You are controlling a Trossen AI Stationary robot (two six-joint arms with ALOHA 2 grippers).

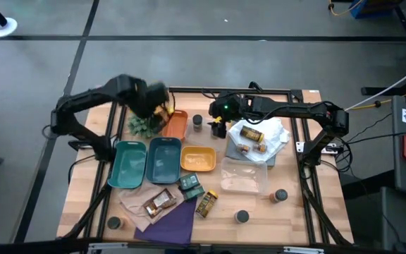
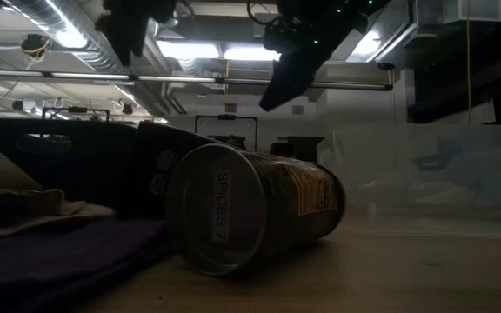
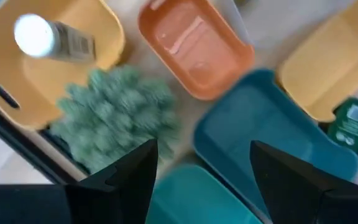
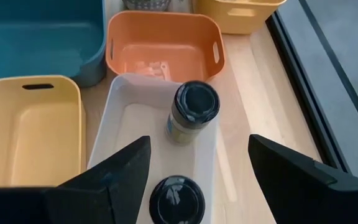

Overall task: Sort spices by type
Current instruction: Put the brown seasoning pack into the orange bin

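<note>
Hovering open and empty, the right gripper (image 4: pixel 194 171) is held above a dark-lidded jar (image 4: pixel 191 112); descent at 12 o'clock is probably needed. The left gripper (image 3: pixel 201 180) is also open.

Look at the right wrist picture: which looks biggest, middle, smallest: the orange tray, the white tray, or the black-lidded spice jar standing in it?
1. White tray
2. Orange tray, though it sits farther off, so the order is unsure
3. Spice jar

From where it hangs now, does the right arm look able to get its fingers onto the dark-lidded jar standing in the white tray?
Probably yes. The right gripper hangs open above the white tray, and the dark-lidded jar stands upright just ahead between its fingers' line. A second jar sits nearer and might get bumped.
</note>
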